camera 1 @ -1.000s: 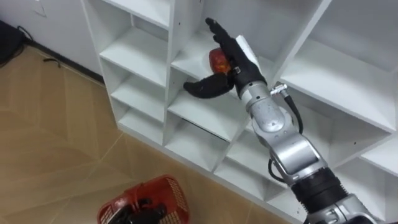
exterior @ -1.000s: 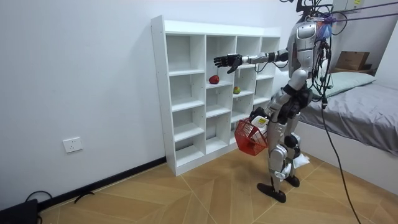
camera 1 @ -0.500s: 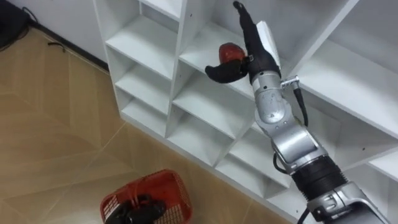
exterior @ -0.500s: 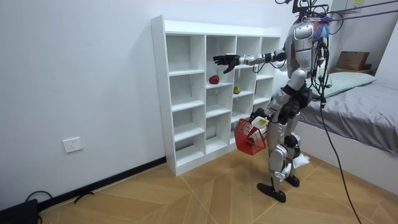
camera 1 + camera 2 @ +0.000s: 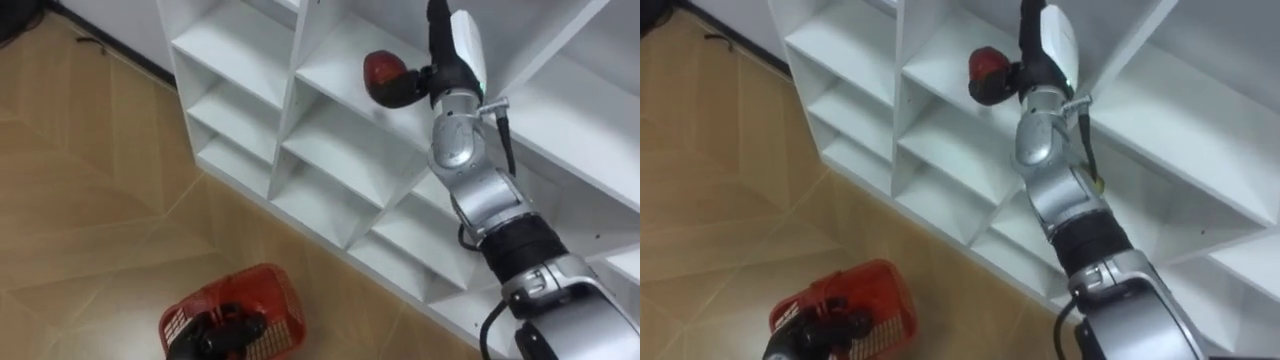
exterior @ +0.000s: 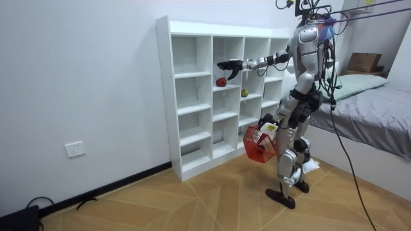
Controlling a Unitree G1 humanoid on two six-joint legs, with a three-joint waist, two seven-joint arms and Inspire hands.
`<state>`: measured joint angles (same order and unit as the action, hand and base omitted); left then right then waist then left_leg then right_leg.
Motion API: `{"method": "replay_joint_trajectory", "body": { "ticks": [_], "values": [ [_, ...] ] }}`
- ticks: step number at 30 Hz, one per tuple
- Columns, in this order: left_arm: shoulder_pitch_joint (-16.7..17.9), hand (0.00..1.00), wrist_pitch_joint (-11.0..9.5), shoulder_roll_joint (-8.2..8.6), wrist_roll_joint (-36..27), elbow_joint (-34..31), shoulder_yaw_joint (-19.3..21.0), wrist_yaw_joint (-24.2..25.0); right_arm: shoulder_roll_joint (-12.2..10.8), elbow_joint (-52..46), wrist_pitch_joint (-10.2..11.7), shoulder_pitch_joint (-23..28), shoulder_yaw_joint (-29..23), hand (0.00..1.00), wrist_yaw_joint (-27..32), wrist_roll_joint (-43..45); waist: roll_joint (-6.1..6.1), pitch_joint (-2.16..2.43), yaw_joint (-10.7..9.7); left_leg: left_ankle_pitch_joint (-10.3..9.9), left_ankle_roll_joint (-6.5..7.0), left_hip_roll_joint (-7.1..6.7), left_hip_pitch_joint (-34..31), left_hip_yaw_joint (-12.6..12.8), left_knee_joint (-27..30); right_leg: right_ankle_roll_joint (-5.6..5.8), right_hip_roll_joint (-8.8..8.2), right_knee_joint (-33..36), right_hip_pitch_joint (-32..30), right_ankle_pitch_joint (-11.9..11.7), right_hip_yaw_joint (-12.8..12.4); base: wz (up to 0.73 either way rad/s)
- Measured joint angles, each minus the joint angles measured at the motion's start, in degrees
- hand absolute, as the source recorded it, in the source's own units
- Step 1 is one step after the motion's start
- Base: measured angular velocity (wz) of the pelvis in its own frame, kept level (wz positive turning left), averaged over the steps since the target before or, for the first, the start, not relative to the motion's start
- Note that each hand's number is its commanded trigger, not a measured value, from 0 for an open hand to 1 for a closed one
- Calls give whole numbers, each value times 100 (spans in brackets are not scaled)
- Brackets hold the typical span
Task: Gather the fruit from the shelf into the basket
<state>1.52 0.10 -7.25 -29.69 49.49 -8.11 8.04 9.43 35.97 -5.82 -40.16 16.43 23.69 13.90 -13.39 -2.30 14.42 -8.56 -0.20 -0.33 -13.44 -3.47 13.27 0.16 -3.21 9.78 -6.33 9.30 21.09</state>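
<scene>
A red fruit (image 5: 383,72) lies on a shelf of the white closet (image 5: 250,60), in an upper compartment. My right hand (image 5: 447,58) reaches into that compartment just right of the fruit. It is open, with fingers straight and the thumb (image 5: 410,88) against the fruit's lower right side. My left hand (image 5: 226,334) is low at the bottom left, shut on the rim handle of a red wire basket (image 5: 268,300). In the room view I stand before the closet (image 6: 192,96), right arm stretched out, with a second greenish fruit (image 6: 244,93) one compartment to the right and lower.
The closet's other compartments in view hold nothing. Wooden floor (image 5: 90,200) spreads left of it. A bed (image 6: 379,115) stands behind me at the room view's right, with a box (image 6: 363,62) beyond it. A wall socket (image 6: 75,149) is at the left.
My right hand has reached further into the compartment and closer to the red fruit, its thumb now at the fruit's side. The eye view has shifted. The basket stays in my left hand.
</scene>
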Motion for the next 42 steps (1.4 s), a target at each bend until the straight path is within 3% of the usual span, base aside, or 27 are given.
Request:
{"method": "replay_joint_trajectory", "body": {
  "ticks": [5, 8, 12, 24, 33, 42],
  "values": [
    [-84, 100, -1, -36, 2, 11, -1, 0, 208, 603, -1, -305, 15, 0, -1, -6, -101, -50, 10, 4, 6, -19, -119, -56, 48, 0, -13, -2, -74, 0, 52, 6],
    [-193, 100, 7, -32, 1, 179, -5, 1, 275, 836, 0, -377, 14, 0, -1, 21, -102, -50, 9, 6, 11, -36, -147, -75, 67, 0, -27, -2, -80, 0, 76, 4],
    [-322, 100, -16, -24, -3, 371, -53, 16, 286, 1177, 29, -385, 20, 0, -5, 24, -90, -63, 23, 9, 15, -43, -195, -108, 107, 0, -28, 2, -95, 0, 95, 5],
    [-649, 100, -173, -16, -11, 624, -356, 57, 338, 1613, 351, -750, 20, 0, 210, -86, -85, -170, 70, 89, 18, -33, -590, -105, 143, -51, -35, 98, -503, -31, 103, 0],
    [-800, 100, -190, -23, -14, 791, -573, 57, 338, 1772, 525, -824, 20, 0, 413, -240, -87, -174, 76, 102, 15, -32, -660, -104, 142, -59, -35, 111, -590, -37, 91, 0],
    [-834, 100, -203, -19, -15, 800, -665, 57, 338, 1833, 530, -825, 20, 0, 605, -240, -86, -176, 155, 102, 15, -29, -679, -105, 144, -61, -35, 110, -605, -38, 91, 0]
  ]
}}
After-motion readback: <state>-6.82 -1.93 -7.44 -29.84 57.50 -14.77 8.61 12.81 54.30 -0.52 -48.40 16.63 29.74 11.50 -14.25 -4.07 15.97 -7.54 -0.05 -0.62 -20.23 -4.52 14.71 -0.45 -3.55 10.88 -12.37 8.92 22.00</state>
